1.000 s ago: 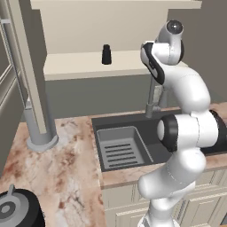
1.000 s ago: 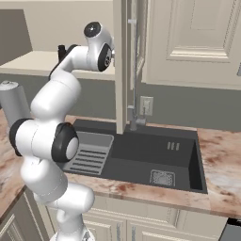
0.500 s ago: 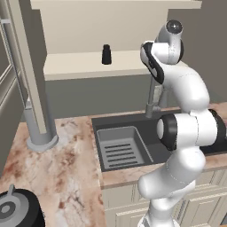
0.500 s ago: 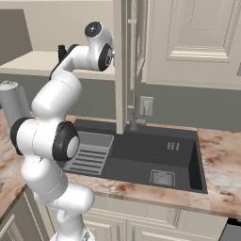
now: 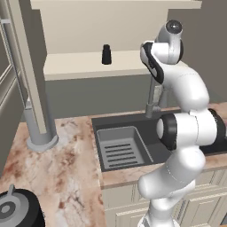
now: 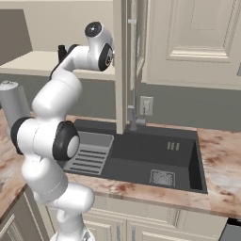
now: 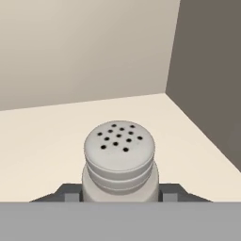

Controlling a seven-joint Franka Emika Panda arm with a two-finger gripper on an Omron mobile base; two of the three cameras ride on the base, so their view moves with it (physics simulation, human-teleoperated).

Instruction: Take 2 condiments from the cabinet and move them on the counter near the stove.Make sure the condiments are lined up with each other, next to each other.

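- I am seeing the pale grey shaker (image 7: 119, 162) standing upright on the cabinet shelf (image 7: 42, 141), its rounded, holed cap facing my hand camera.
- My hand (image 7: 119, 192) is sitting around that shaker, one dark fingertip (image 7: 70, 193) showing on each side of its body; I cannot tell whether the fingers are pressing it or are just beside it.
- The black shaker (image 5: 106, 54) is standing upright on the same shelf, well apart to the left of my arm in the left base view.
- Below the shelf, the marbled tabletop (image 5: 66, 168) is carrying the dark ribbed sink (image 5: 122, 148).
- A black pot with a grey lid is showing at the lower left corner.
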